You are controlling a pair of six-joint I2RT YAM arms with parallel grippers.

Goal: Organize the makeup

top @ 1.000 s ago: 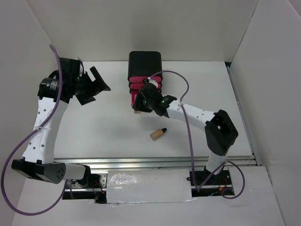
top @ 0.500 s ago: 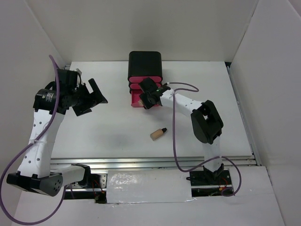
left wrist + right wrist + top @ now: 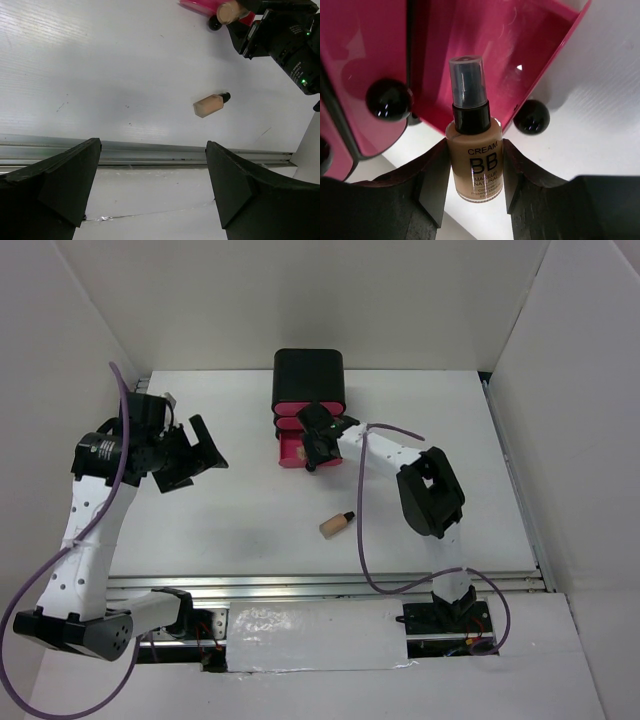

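Right gripper [image 3: 475,172] was seen clamped on BB bottle [image 3: 472,155], cap pointed at the open pink drawer [image 3: 520,60] (drawer floor cut off). Left gripper [image 3: 152,150] was spread wide, nothing held. Second bottle [image 3: 337,524] was lying on its side on the table [image 3: 230,510], well apart. Label was readable in right wrist view only; from above the held bottle was hard to make out.

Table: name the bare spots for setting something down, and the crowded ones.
Bare: between left claw and lying bottle; right of the right arm. Crowded: the open pink drawer, where the right claw grips the BB bottle.
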